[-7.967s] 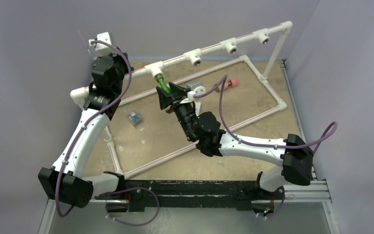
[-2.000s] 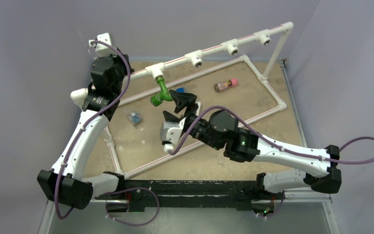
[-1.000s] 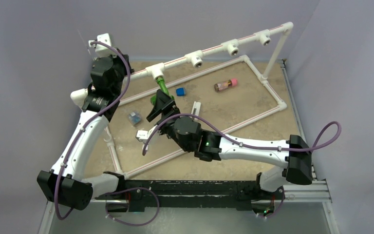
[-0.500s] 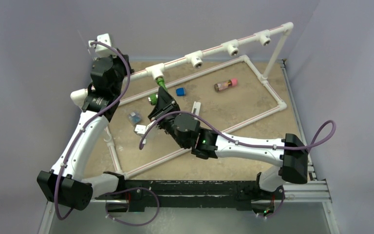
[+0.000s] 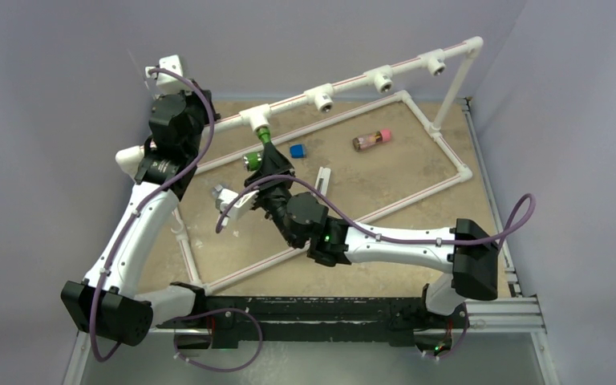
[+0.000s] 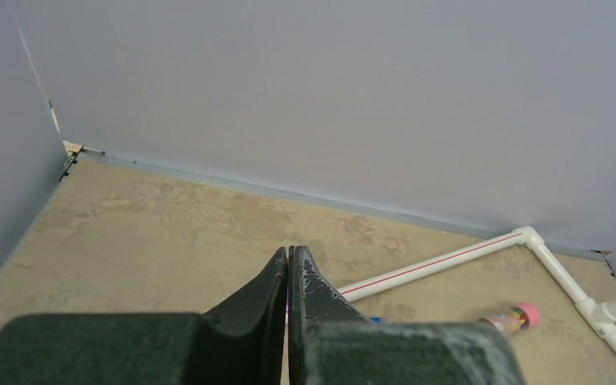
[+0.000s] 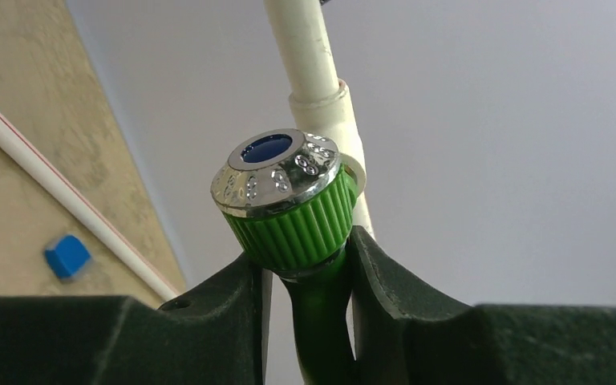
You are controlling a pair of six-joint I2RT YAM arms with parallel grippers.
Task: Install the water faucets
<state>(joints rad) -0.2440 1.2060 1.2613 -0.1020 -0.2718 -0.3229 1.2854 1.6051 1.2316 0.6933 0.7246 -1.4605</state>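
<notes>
Blue cube (image 5: 297,150) & pink-capped bottle (image 5: 371,139) lie apart on tan tabletop (image 5: 401,180).

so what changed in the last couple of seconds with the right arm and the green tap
Two seconds ago the right gripper hung open, clear of the green faucet. It has moved back in, closed around the faucet's neck below the knob, and rolled its wrist. Unchanged: the faucet in the leftmost tee, the left gripper shut and raised, the blue block and bottle.
</notes>
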